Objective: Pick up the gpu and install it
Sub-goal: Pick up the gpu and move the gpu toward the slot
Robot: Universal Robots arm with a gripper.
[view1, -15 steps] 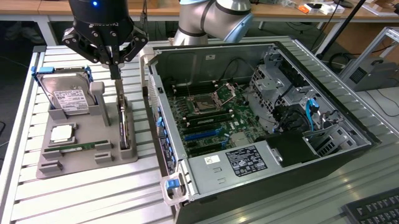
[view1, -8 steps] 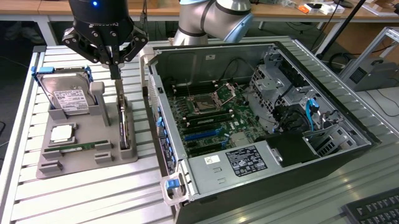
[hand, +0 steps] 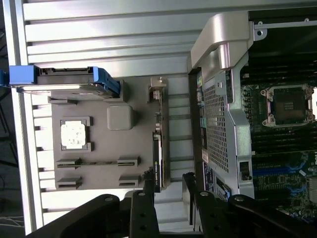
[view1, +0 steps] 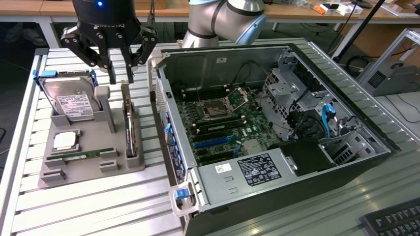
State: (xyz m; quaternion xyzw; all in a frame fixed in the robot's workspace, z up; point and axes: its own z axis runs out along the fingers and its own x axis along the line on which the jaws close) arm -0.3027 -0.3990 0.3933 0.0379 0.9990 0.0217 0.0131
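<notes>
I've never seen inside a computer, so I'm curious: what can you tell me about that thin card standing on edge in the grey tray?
The card is a thin flat board seen edge-on, mostly dark, paler and metallic-looking toward one end. It stands upright on its long edge in a slot of the grey tray, between the hard drive and the open computer case. The robot's hand hangs above it, open, not gripping it.
</notes>
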